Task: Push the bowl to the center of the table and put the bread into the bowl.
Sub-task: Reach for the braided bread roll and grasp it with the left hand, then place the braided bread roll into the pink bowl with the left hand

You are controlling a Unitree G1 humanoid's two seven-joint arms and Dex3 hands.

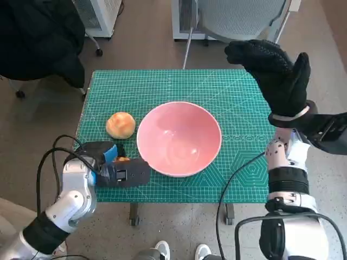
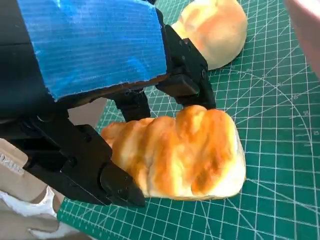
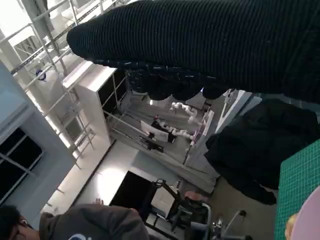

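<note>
Lengthwise between left hand (image 2: 90, 100) fingers (image 2: 190, 80), ridged bread (image 2: 180, 152).

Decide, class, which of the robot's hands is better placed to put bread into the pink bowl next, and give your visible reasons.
Left. The left hand already has its fingers around the long bread loaf beside the pink bowl. The right hand is raised above the table's far right corner, holding nothing.

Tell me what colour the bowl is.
Pink, the bowl shows best in the head view, on the green gridded mat.
</note>
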